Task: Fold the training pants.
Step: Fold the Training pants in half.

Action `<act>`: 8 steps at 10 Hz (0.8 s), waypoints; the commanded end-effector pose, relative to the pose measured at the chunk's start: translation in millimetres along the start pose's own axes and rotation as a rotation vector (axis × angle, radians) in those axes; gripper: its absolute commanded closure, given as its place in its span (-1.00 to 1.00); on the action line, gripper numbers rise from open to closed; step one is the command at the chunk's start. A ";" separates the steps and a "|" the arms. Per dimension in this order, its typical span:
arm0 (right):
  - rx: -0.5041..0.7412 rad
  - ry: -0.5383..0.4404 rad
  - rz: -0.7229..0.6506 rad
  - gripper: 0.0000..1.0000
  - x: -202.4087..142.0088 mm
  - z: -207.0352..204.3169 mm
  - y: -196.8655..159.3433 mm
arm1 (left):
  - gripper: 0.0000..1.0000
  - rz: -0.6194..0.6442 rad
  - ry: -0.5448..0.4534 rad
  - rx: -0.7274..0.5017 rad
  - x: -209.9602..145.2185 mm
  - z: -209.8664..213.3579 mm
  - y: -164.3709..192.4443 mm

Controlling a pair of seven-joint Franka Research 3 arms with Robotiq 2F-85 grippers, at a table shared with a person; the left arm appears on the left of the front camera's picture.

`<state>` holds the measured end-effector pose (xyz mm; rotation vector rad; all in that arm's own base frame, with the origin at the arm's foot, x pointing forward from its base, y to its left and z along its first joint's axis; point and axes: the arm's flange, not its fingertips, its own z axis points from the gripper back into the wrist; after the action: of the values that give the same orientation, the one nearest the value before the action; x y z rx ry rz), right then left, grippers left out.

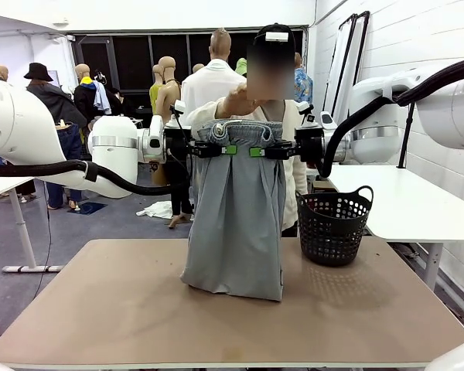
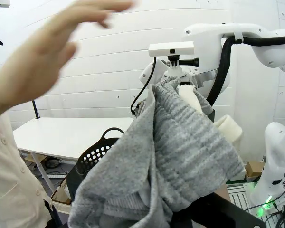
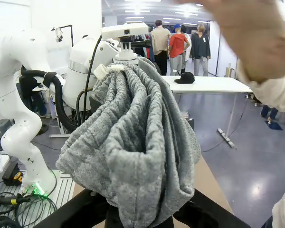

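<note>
Both grippers' fingers, left gripper [image 1: 229, 150] and right gripper [image 1: 255, 151], pinch the training pants [image 1: 238, 224] waistband; lower evenly onto the counter [image 1: 100, 309] (hems already touching), keeping legs flat.

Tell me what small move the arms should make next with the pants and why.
Probably lower both arms and ease toward the robot's side, laying the training pants flat. The left end effector and right end effector pinch the waistband, and the hems already touch the table.
</note>
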<state>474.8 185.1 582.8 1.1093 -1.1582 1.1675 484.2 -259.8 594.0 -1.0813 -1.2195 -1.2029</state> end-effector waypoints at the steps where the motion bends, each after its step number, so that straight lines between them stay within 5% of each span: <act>1: 0.006 -0.003 -0.001 1.00 2.1 -0.6 0.8 | 1.00 0.002 -0.008 0.003 1.6 0.7 -2.1; 8: 0.006 -0.003 -0.001 1.00 2.1 -0.6 0.8 | 1.00 0.002 -0.008 0.003 1.6 0.7 -2.1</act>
<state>474.8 185.1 582.8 1.1093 -1.1582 1.1675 484.2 -259.8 594.0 -1.0813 -1.2195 -1.2029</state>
